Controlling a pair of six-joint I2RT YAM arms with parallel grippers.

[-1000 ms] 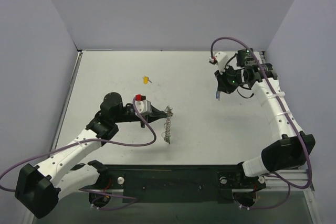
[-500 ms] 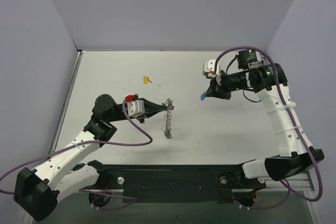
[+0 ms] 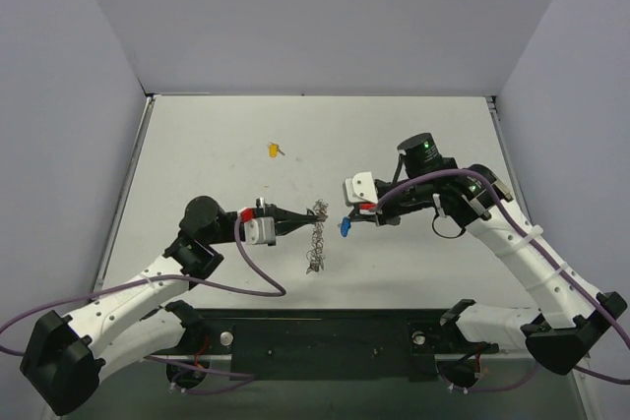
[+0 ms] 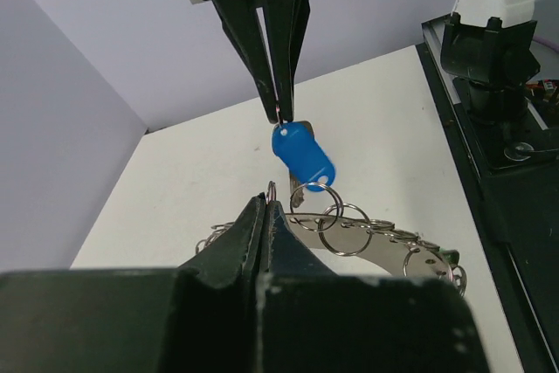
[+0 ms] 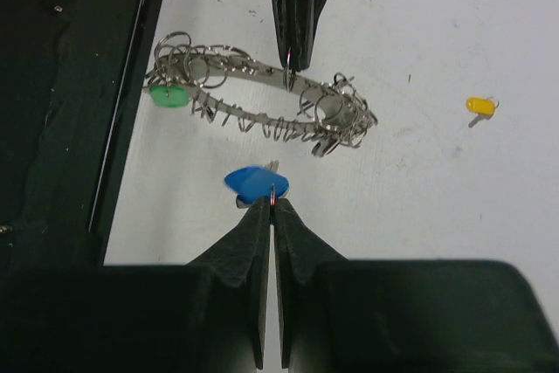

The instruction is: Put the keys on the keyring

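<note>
My left gripper (image 3: 295, 218) is shut on a small split ring of the silvery keyring (image 3: 314, 238) and holds the loop off the table; the grip shows in the left wrist view (image 4: 266, 204), with the keyring (image 4: 367, 238) ahead. My right gripper (image 3: 356, 220) is shut on the small ring of the blue key (image 3: 345, 226), which hangs just right of the keyring. It shows in the right wrist view (image 5: 273, 203), with the blue key (image 5: 253, 181) below the keyring (image 5: 262, 98). A green key (image 5: 164, 96) hangs on the loop's near end. The blue key (image 4: 303, 152) also shows in the left wrist view.
A yellow-headed key (image 3: 275, 150) lies on the white table (image 3: 197, 145) toward the back left, also in the right wrist view (image 5: 480, 105). The black base rail (image 3: 325, 327) runs along the near edge. Grey walls close in the back and sides.
My right arm has swung left and forward with the blue key, from the back right to just beside the keyring. My left gripper has shifted slightly nearer, still holding the keyring.
</note>
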